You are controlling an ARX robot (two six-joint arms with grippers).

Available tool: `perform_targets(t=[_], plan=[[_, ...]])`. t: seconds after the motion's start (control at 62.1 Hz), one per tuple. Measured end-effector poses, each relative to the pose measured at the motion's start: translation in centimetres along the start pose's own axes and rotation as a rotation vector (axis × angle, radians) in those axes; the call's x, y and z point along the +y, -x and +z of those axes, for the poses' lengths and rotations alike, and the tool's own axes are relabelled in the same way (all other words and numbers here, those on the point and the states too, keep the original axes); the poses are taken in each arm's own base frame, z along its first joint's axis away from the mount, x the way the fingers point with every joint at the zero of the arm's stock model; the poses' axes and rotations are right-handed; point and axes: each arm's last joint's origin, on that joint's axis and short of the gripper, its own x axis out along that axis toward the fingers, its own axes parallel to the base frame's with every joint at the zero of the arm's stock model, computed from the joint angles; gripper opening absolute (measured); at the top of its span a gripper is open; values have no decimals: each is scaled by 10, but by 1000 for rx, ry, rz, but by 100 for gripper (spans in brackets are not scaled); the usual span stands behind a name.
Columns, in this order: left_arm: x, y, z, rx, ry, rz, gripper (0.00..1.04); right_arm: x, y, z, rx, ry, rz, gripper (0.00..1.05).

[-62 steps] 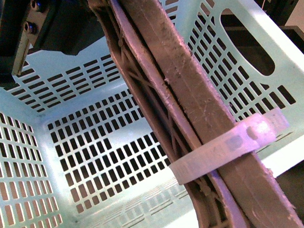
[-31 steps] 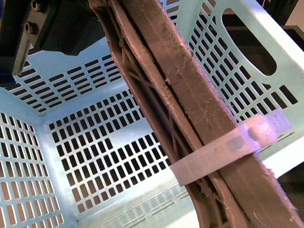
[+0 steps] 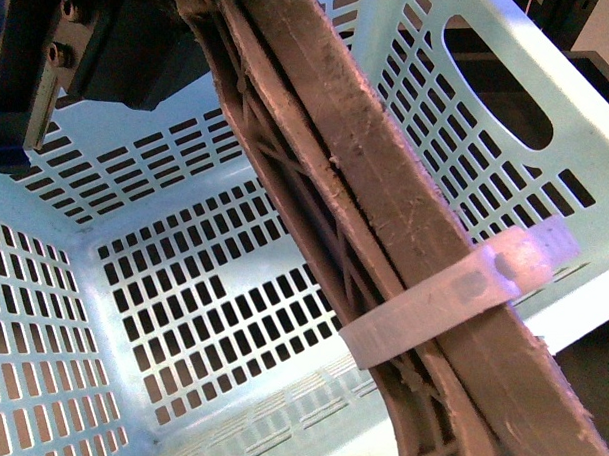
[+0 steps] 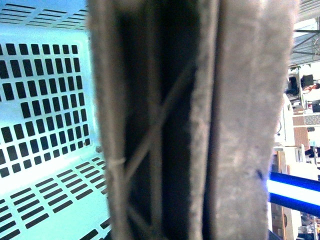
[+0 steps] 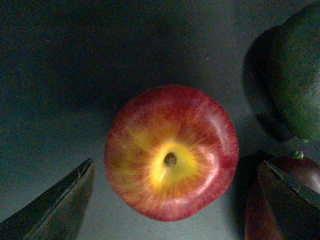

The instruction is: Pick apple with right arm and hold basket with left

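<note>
The pale turquoise basket (image 3: pixel 187 292) fills the front view, seen from very close, with its brown ribbed handle (image 3: pixel 374 226) running diagonally and a white zip tie (image 3: pixel 457 293) round it. My left gripper (image 3: pixel 128 54), black with a silver piece, sits at the handle's upper end and is shut on the basket. In the left wrist view the handle (image 4: pixel 200 125) blocks the middle and hides the fingers. The red apple (image 5: pixel 171 152), its yellow stem dimple facing the camera, lies on a dark surface between the open fingers of my right gripper (image 5: pixel 172 210), which touch nothing.
A dark green fruit (image 5: pixel 300 70) lies beside the apple, and a small dark red fruit (image 5: pixel 306 172) sits partly behind one right finger (image 5: pixel 290 205). The basket's slotted walls (image 4: pixel 45 100) and an oval hand hole (image 3: pixel 495 81) show. Shelving stands beyond the basket (image 4: pixel 300 165).
The basket and my left gripper stay almost still, with only a slight wobble of the handle and zip tie.
</note>
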Motion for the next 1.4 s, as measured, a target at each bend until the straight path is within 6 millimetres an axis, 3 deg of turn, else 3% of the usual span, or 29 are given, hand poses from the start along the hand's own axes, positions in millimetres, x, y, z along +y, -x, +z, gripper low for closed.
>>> perform_targets(t=[0.661,0.822,0.983,1.192,1.402], plan=[[0,0,0,1,0,0,14,2,-25,-4,45,-40,10,96],[0,0,0,-1,0,0,14,2,-26,-4,45,-45,9,81],[0,0,0,0,0,0,14,-1,-24,-8,41,-49,9,79],[0,0,0,-1,0,0,14,-10,-6,-12,12,-27,22,79],[0,0,0,0,0,0,14,-23,49,4,-125,12,75,79]])
